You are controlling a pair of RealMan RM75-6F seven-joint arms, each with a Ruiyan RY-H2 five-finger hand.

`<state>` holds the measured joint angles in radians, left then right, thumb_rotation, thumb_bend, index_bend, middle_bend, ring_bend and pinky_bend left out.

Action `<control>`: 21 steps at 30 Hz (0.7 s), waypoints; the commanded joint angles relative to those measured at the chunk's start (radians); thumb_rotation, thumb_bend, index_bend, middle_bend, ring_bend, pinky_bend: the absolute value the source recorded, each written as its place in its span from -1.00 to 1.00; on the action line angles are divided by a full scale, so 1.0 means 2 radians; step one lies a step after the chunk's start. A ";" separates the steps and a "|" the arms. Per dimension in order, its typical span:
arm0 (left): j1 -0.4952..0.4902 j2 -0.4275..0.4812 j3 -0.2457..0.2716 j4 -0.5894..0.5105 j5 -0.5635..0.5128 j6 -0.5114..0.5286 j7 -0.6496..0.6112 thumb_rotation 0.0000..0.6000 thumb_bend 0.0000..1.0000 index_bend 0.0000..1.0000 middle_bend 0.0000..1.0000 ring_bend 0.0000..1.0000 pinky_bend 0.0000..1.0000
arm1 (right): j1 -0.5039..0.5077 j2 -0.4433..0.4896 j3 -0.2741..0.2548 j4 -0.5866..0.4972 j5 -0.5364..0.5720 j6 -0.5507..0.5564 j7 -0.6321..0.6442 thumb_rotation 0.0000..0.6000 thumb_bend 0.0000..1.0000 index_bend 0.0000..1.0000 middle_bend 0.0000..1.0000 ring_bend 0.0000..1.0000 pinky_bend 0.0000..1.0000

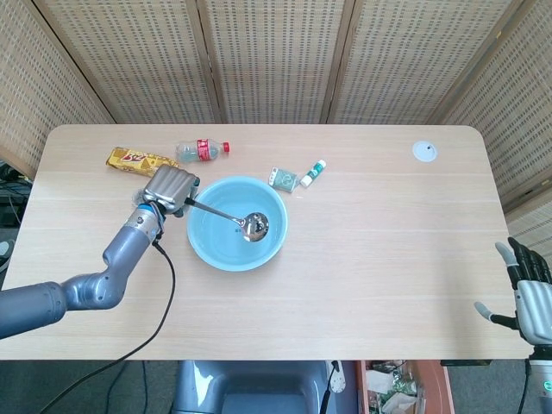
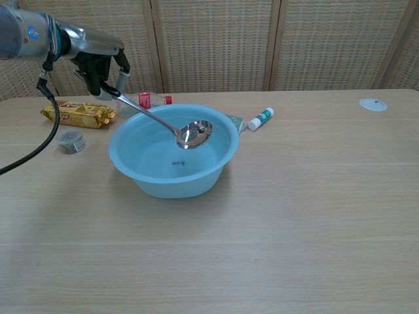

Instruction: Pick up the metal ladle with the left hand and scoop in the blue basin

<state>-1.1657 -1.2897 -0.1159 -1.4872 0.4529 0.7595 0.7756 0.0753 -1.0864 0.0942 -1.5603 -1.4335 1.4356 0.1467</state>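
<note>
one shiny metal ladle [image 2: 173,127], long thin handle

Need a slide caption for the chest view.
Left hand holds the metal ladle over the blue basin.

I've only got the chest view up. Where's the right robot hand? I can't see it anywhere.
Observer: In the head view, the right robot hand is off the table's front right corner, fingers apart, holding nothing.
Operator: From above, is the ladle's bowl inside the basin rim?
Observer: Yes. The ladle has its bowl inside the basin rim, right of centre. The left robot hand holds the handle just outside the upper left rim.
</note>
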 commanded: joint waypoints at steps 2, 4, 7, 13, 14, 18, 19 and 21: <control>-0.035 -0.038 0.029 0.037 -0.034 0.026 0.051 1.00 0.16 1.00 1.00 0.94 1.00 | 0.001 0.002 0.002 0.003 0.004 -0.003 0.008 1.00 -1.00 -1.00 -1.00 -1.00 -1.00; -0.041 -0.049 0.034 0.047 -0.043 0.032 0.063 1.00 0.16 1.00 1.00 0.94 1.00 | 0.001 0.003 0.003 0.004 0.005 -0.004 0.012 1.00 -1.00 -1.00 -1.00 -1.00 -1.00; -0.050 -0.066 0.036 0.064 -0.059 0.039 0.078 1.00 0.16 1.00 1.00 0.94 1.00 | 0.001 0.005 0.005 0.007 0.009 -0.006 0.019 1.00 -1.00 -1.00 -1.00 -1.00 -1.00; -0.070 -0.091 0.034 0.096 -0.086 0.043 0.106 1.00 0.16 1.00 1.00 0.94 1.00 | 0.003 0.006 0.008 0.013 0.015 -0.013 0.029 1.00 -1.00 -1.00 -1.00 -1.00 -1.00; -0.073 -0.096 0.033 0.102 -0.091 0.045 0.112 1.00 0.16 1.00 1.00 0.94 1.00 | 0.003 0.006 0.008 0.013 0.016 -0.014 0.030 1.00 -1.00 -1.00 -1.00 -1.00 -1.00; -0.086 -0.115 0.029 0.129 -0.111 0.050 0.133 1.00 0.16 1.00 1.00 0.94 1.00 | 0.004 0.006 0.010 0.015 0.019 -0.015 0.033 1.00 -1.00 -1.00 -1.00 -1.00 -1.00; -0.090 -0.122 0.028 0.138 -0.115 0.051 0.140 1.00 0.16 1.00 1.00 0.94 1.00 | 0.004 0.006 0.010 0.016 0.020 -0.016 0.033 1.00 -1.00 -1.00 -1.00 -1.00 -1.00; -0.094 -0.133 0.028 0.153 -0.118 0.053 0.150 1.00 0.16 1.00 1.00 0.94 1.00 | 0.004 0.006 0.011 0.016 0.022 -0.018 0.033 1.00 -1.00 -1.00 -1.00 -1.00 -1.00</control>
<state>-1.3410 -1.5345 -0.0566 -1.2052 0.2293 0.8597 1.0549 0.0840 -1.0737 0.1150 -1.5289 -1.3898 1.4006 0.2131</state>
